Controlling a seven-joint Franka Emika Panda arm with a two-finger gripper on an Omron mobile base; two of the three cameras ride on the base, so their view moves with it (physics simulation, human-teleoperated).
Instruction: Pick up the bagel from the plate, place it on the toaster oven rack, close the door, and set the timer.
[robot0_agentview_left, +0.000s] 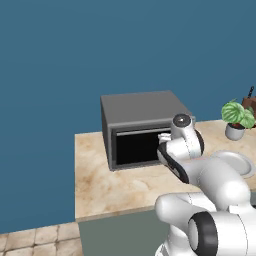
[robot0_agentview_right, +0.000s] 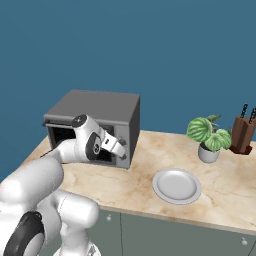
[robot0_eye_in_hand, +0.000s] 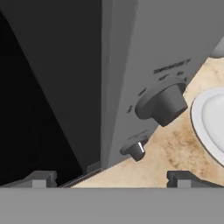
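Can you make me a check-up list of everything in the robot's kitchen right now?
Surface: marbled beige counter, grey cabinets below.
Job's things: grey toaster oven, its front cavity dark; control knobs on the right panel; white plate with no bagel on it.
Clutter: potted plant and knife block at the back right.
Grippers: gripper open, holding nothing, by the oven's knob panel.
Cables: nothing seen.
Surroundings: blue wall, tiled floor.
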